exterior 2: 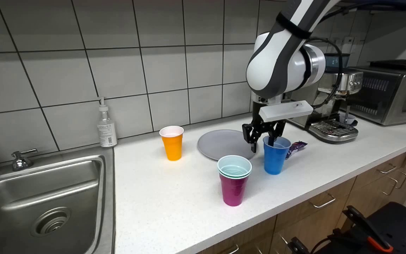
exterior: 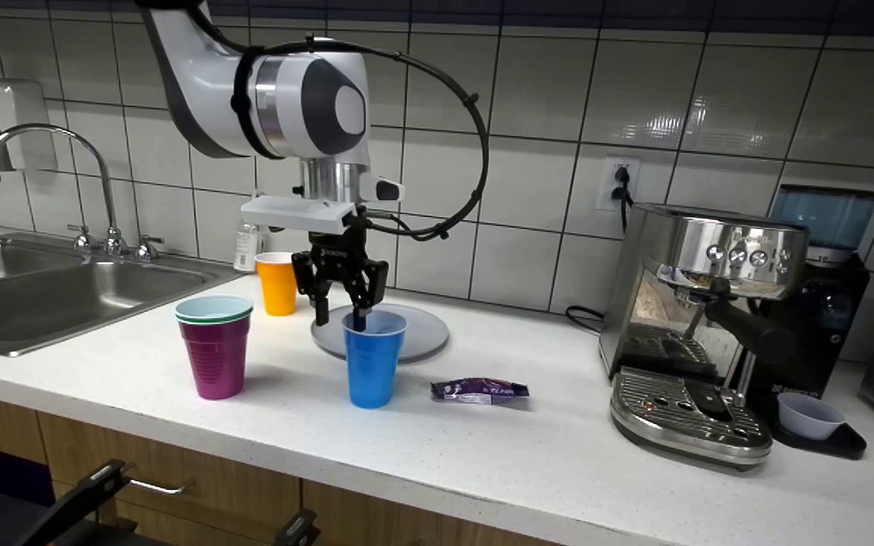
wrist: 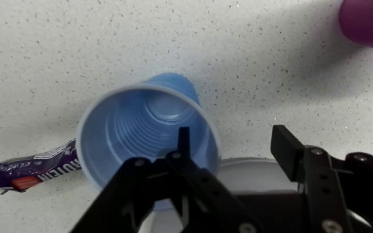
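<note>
Your fingers (wrist: 282, 152) stand well apart here, straddling the wall of the blue cup (exterior: 373, 368) on the side toward the sink (exterior 2: 108, 206). One tip dips inside the rim, its partner hangs outside, and the wrist view shows you a gap either side of the plastic. No grip on anything; whether the inner finger brushes the cup lower down, you can't tell.

The cup stands upright near the front edge of the counter (exterior: 498, 462), between the purple stack of cups (exterior 2: 234, 190) and a shiny wrapper (exterior: 480, 390), with the grey plate (exterior 2: 220, 144) behind, toward the back edge.

Looks like thin throwaway plastic, so expect it light, a bit slippery, quick to slide or tip, and easy to dent if you squeeze hard. The rim should be its stiffest part: a gentle pinch just below it, one finger in and one out, is your safest hold.

Only the wrist view takes you down to the cup's ribbed bottom, yet it catches just a slice of the purple stack; both exterior views give you the stack's pale green lining. The orange cup (exterior 2: 173, 147), toward the back edge, is missing from the wrist view but plain in both exterior views.
</note>
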Action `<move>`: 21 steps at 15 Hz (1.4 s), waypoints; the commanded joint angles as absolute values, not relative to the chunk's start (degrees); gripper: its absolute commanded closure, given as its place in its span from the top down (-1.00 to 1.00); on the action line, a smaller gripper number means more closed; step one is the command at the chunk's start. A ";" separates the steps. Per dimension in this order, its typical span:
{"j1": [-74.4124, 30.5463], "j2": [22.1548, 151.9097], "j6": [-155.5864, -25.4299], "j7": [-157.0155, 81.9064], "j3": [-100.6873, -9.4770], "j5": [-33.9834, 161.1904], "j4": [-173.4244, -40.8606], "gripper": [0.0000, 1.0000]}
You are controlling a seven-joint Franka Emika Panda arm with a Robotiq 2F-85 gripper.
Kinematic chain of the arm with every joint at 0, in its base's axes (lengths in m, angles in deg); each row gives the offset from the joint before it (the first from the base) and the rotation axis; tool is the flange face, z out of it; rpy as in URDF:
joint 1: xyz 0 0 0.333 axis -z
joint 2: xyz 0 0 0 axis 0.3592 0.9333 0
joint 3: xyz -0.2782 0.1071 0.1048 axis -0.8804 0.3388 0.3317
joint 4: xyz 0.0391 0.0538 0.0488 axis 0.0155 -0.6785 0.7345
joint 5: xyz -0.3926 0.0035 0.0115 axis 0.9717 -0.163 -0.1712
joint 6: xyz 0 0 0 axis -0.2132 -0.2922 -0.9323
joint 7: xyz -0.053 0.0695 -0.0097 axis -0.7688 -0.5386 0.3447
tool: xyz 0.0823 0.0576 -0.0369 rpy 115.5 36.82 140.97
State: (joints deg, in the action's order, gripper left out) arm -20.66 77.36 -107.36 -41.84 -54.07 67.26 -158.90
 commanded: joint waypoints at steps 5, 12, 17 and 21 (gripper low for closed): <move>-20.56 77.74 -108.45 -42.33 -54.71 68.32 -158.39 -0.91; -20.55 77.74 -108.30 -42.30 -54.96 68.06 -158.16 -0.98; -20.71 74.91 -106.70 -41.93 -55.06 69.67 -158.67 -0.98; -20.81 71.31 -105.38 -41.41 -54.74 72.28 -159.35 -0.98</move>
